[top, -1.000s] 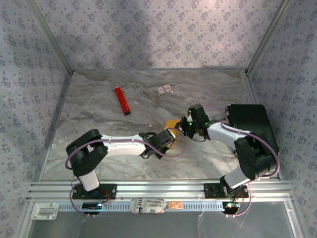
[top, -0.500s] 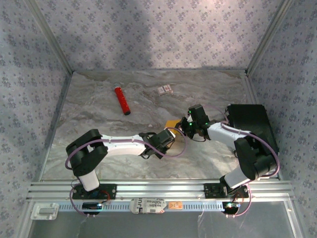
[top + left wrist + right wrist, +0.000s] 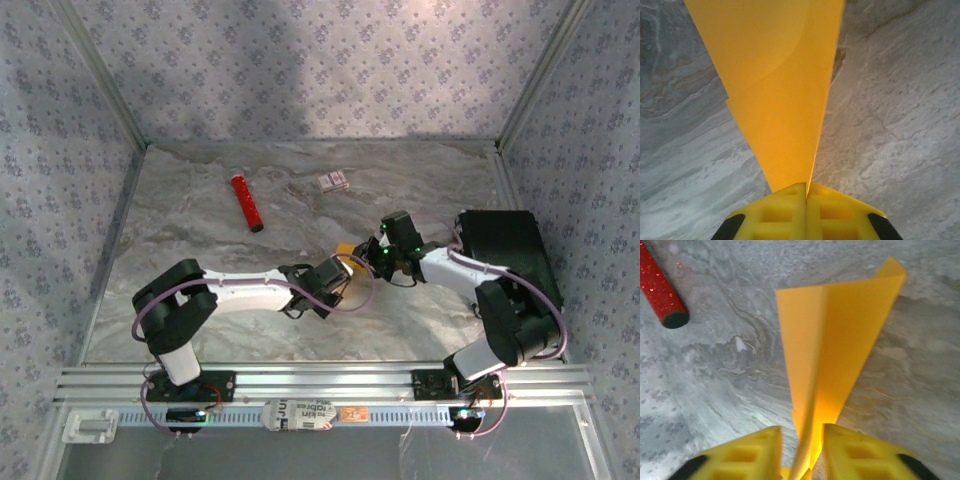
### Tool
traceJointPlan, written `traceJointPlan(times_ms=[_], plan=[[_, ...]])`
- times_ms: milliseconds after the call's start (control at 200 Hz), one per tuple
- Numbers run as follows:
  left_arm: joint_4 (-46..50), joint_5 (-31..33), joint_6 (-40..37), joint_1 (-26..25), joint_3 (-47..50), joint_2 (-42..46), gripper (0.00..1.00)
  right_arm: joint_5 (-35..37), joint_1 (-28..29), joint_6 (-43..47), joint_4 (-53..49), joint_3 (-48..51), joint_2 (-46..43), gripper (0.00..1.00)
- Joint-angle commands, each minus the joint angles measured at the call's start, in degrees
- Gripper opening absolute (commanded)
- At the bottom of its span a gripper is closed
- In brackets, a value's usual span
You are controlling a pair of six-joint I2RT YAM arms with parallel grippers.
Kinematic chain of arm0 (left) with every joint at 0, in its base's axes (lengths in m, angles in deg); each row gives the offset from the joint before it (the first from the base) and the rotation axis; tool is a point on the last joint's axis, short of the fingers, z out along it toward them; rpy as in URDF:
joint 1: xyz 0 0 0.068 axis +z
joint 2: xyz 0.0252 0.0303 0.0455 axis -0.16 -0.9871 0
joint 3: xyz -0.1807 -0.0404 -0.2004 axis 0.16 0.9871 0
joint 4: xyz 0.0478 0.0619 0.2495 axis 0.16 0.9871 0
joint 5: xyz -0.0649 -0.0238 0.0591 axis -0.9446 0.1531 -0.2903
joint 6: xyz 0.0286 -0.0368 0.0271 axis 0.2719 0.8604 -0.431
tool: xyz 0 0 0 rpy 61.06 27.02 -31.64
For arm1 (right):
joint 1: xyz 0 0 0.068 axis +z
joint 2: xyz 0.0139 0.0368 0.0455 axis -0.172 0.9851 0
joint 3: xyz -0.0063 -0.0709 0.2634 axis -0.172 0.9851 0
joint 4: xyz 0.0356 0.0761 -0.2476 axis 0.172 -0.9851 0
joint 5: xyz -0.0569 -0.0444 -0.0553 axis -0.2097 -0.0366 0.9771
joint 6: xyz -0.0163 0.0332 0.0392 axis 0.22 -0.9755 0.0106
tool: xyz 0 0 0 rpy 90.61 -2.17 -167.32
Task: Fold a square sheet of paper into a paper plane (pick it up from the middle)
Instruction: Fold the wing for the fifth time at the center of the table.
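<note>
The orange-yellow sheet of paper (image 3: 347, 250) is folded into a narrow, pointed paper plane shape and hangs just above the table between the two grippers. My left gripper (image 3: 806, 192) is shut on its narrow end, and the folded paper (image 3: 780, 90) fans out away from the fingers. My right gripper (image 3: 801, 440) is open. The creased paper (image 3: 835, 340) runs through the gap between its yellow fingers, with space on both sides. In the top view the left gripper (image 3: 340, 272) and the right gripper (image 3: 372, 258) almost meet at the paper.
A red cylindrical tube (image 3: 247, 203) lies at the back left of the marble table, and its end shows in the right wrist view (image 3: 660, 290). A small white card (image 3: 333, 181) lies near the back. A black box (image 3: 505, 250) stands at the right wall.
The right gripper's jaws have opened off the paper. The left gripper has closed fully on the paper's narrow end. Both arms have barely shifted.
</note>
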Motion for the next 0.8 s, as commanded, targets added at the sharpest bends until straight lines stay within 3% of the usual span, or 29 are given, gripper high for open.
traceJointPlan(times_ms=[0, 130, 355, 799], plan=[[-4.0, -9.6, 2.4, 2.9, 2.5, 2.7, 0.00, 5.5, -0.8, 3.5, -8.0, -1.0, -4.7, 0.42], [-8.9, -20.0, 4.8, 6.7, 4.9, 3.5, 0.00, 6.8, -2.0, 4.3, -8.9, 0.8, -8.7, 0.46], [-12.7, -31.4, 6.8, 10.2, 5.4, 1.3, 0.00, 6.1, -2.9, 4.5, -7.9, 3.2, -11.6, 0.47], [-18.5, -39.7, 11.5, 12.9, 6.6, -3.2, 0.00, 5.4, -0.2, 6.1, -0.8, 6.1, -12.1, 0.39]])
